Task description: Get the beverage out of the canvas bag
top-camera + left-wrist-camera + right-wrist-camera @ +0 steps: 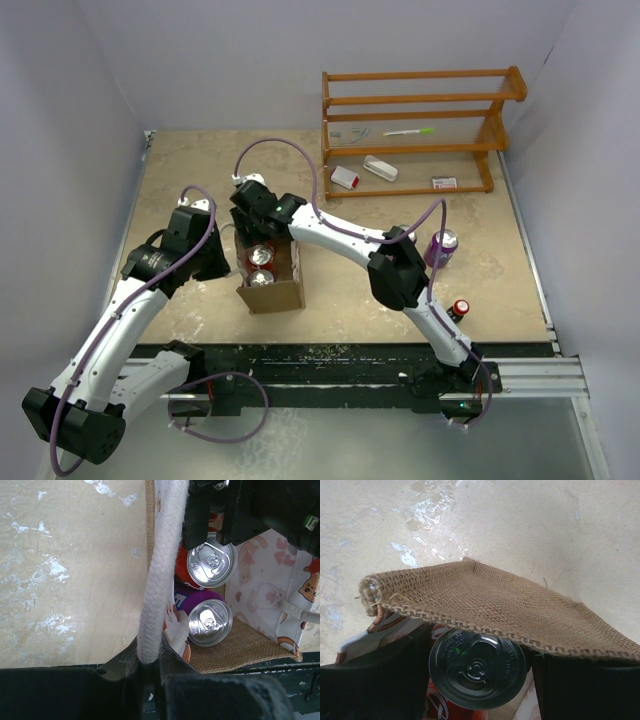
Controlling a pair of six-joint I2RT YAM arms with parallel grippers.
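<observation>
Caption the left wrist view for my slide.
Left gripper grips the canvas bag's rope handle; right gripper straddles another can past the red and purple cans.

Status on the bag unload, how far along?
Done: one purple can stands on the table, outside the canvas bag. In hand: left hand holds the rope handle; right hand straddles a can past the red one, grip unconfirmed. Left: lift it out; two more cans sit inside.

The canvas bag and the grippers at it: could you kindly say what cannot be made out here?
- Right wrist: whether the right gripper touches the can it straddles; its fingers are dark blur.
- Left wrist: whether the left gripper clamps the rope handle; blurred at the bottom edge.
- Top external: the canvas bag at its far end, covered by the right gripper.
</observation>
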